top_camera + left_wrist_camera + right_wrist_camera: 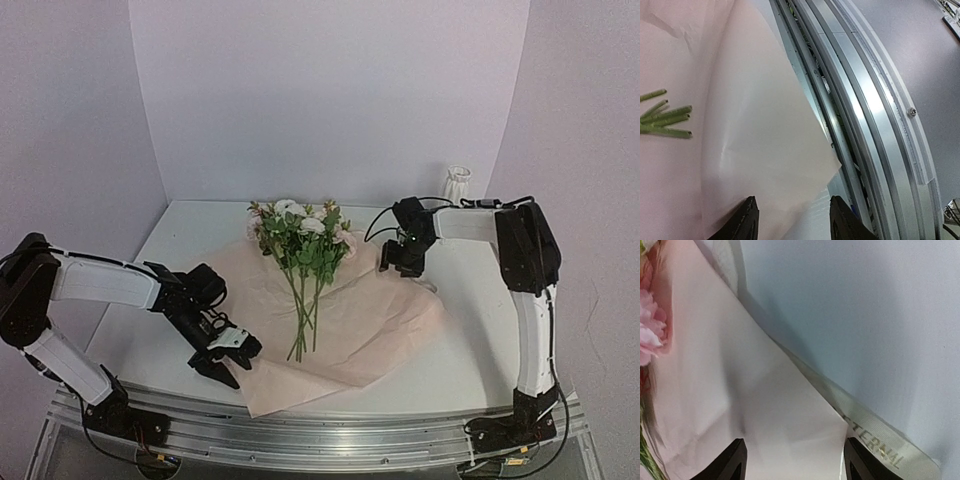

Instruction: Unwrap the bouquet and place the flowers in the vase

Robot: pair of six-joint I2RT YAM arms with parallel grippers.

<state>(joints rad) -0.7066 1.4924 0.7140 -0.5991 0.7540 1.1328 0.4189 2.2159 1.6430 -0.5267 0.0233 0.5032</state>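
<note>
1. White table (470, 340), lilac walls; pink wrapping paper (370, 320) lies spread open.
2. Left claw (230, 356), jaws apart and empty, hovers over the paper's near corner; a tug here could scatter the stems.
3. Flowers (300, 245) lie mid-paper, stems toward the arms, blooms rearward.
4. Right claw (403, 262), open and empty, above the paper's far corner.
5. Vase (458, 184) stands upright, back right.

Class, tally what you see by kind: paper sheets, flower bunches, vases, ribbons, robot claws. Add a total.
Flat pale pink wrapping paper sheet: 1
Bunch of pink and white flowers on green stems: 1
Ribbed white vase: 1
Cream printed ribbon: 1
Black left claw and right claw: 2
Total: 6
</note>
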